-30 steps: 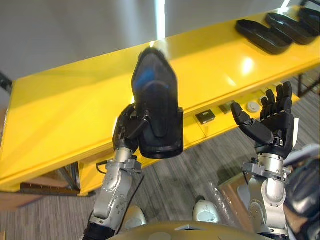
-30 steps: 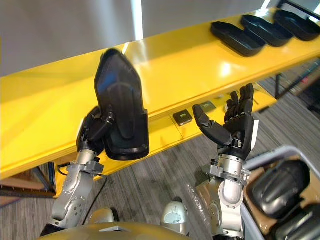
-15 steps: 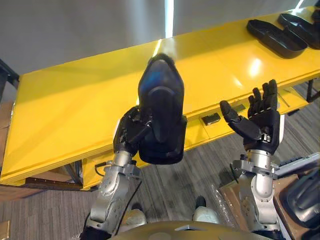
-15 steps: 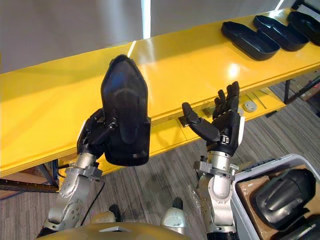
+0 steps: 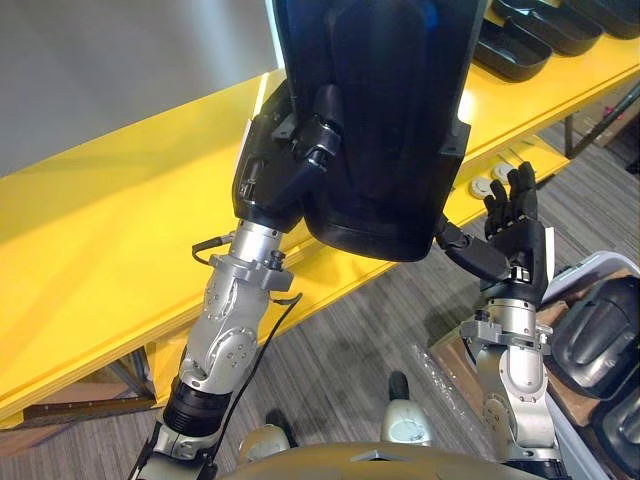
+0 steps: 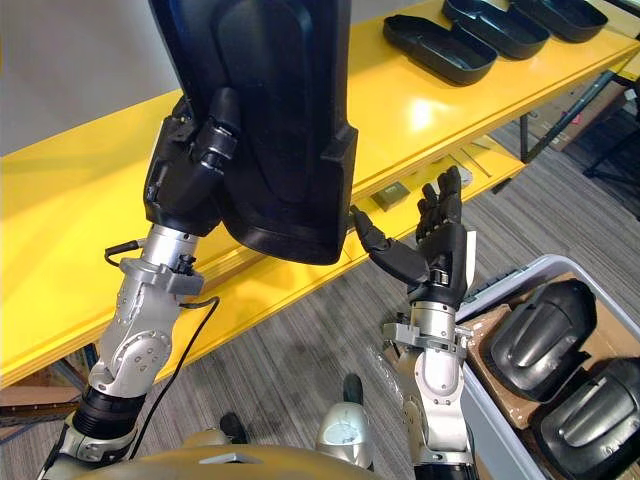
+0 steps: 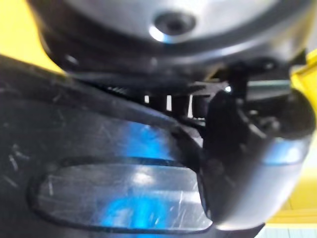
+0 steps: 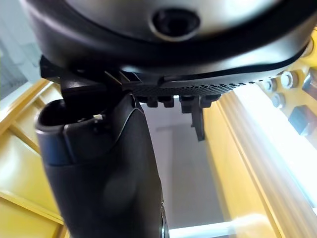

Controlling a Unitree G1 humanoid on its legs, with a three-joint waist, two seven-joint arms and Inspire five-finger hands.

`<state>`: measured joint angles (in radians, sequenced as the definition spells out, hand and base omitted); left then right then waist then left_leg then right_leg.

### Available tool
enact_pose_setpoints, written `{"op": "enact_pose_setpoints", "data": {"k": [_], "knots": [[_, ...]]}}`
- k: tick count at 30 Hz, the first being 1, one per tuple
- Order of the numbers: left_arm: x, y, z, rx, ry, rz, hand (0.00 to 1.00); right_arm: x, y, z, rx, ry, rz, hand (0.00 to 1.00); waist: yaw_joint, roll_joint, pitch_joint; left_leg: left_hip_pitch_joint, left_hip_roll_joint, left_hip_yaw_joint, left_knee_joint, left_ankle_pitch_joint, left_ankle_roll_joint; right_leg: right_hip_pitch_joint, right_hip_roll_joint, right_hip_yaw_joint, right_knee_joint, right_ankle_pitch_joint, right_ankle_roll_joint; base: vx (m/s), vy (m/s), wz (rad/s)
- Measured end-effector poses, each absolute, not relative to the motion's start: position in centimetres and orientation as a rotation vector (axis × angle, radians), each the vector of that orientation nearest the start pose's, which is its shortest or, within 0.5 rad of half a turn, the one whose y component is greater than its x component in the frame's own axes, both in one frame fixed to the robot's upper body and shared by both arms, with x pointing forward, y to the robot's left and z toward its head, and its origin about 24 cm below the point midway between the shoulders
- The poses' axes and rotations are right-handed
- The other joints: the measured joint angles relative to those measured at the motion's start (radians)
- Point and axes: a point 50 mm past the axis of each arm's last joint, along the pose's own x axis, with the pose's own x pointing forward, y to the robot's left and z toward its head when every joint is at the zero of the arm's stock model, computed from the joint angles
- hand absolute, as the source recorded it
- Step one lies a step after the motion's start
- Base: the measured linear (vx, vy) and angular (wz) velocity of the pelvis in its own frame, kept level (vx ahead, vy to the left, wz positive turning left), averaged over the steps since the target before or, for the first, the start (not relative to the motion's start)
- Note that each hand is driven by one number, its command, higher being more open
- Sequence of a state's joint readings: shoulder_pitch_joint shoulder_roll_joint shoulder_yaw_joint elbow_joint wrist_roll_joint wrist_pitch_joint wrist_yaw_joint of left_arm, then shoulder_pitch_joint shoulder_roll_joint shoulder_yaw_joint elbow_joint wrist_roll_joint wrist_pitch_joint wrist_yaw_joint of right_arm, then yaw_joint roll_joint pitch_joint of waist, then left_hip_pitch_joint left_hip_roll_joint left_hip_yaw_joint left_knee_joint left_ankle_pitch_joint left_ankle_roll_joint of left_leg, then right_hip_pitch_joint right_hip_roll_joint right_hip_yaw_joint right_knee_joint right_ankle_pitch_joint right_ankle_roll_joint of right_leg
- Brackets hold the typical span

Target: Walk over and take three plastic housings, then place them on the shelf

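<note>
Left hand (image 5: 290, 165) clamped round glossy black shield-shaped plastic housing (image 5: 380, 120), raised upright before long yellow shelf (image 5: 100, 230), right hand (image 6: 440, 245) spread open near shelf's front edge, more black housings (image 6: 440, 48) lying on shelf.

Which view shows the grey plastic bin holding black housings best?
The right eye view: the grey plastic bin shows its rim and two black housings inside. The left eye view catches just a part of it at the picture's edge.

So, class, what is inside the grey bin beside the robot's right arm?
Two black housings lying on brown cardboard in the grey bin; anything under them is covered.
</note>
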<state>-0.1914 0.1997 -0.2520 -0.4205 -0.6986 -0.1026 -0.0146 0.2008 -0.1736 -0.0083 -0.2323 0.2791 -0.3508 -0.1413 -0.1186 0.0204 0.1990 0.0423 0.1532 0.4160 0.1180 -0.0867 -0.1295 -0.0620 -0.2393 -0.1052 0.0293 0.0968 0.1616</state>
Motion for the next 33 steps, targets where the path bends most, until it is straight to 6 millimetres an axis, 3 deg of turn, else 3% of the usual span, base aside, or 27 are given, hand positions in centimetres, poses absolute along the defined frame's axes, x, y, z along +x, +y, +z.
{"op": "enact_pose_setpoints", "data": {"k": [3,6,11,14,20,27,33], "knots": [[25.5,10.4,17.2,-0.508,-0.466,-0.447,0.00,20.8,-19.6,8.6,0.103,-0.368,-0.134,1.00,-0.007,0.001,-0.001,0.000,-0.004,0.018,0.003,-0.001,0.001,0.003,0.000,0.016,-0.033,0.024,0.000,-0.08,0.000,-0.19],[28.0,10.9,15.5,-0.473,-0.350,-0.331,0.00,20.8,-19.2,8.6,0.094,-0.364,-0.075,1.00,-0.029,0.002,0.000,-0.004,-0.002,0.033,0.013,-0.002,0.001,-0.003,0.001,0.033,-0.051,0.034,0.006,-0.08,-0.027,-0.16],[29.8,11.1,13.5,-0.363,-0.243,-0.217,0.00,20.8,-19.0,8.5,0.092,-0.359,-0.055,1.00,-0.077,0.001,0.002,-0.040,0.003,0.059,0.036,-0.006,0.000,-0.048,0.008,0.068,-0.063,0.058,0.002,-0.06,-0.033,-0.19],[30.7,10.9,12.9,-0.288,-0.207,-0.165,0.00,20.5,-18.8,8.0,0.107,-0.331,-0.049,1.00,-0.090,0.000,0.006,-0.040,0.016,0.078,0.052,-0.017,-0.003,-0.056,0.020,0.090,-0.068,0.065,0.000,-0.02,-0.035,-0.21],[32.1,10.6,16.4,-0.244,-0.313,-0.097,0.00,20.6,-17.7,7.8,0.133,-0.309,-0.005,1.00,-0.105,-0.011,0.078,-0.075,0.031,0.107,0.101,-0.036,-0.002,-0.089,0.029,0.127,-0.086,0.093,-0.003,-0.07,-0.032,-0.15],[33.5,12.1,16.6,-0.336,-0.270,0.015,0.00,20.8,-16.6,8.1,0.171,-0.310,0.041,1.00,-0.131,-0.003,0.136,-0.083,0.032,0.108,0.104,-0.036,-0.002,-0.099,0.033,0.137,-0.086,0.098,-0.003,-0.04,-0.033,-0.04],[33.9,13.2,18.8,-0.489,-0.350,0.101,0.00,21.0,-15.2,8.3,0.192,-0.314,0.098,1.00,-0.126,-0.007,0.156,-0.093,0.031,0.109,0.105,-0.034,0.001,-0.110,0.033,0.139,-0.085,0.103,-0.004,-0.04,-0.027,0.00]]}}
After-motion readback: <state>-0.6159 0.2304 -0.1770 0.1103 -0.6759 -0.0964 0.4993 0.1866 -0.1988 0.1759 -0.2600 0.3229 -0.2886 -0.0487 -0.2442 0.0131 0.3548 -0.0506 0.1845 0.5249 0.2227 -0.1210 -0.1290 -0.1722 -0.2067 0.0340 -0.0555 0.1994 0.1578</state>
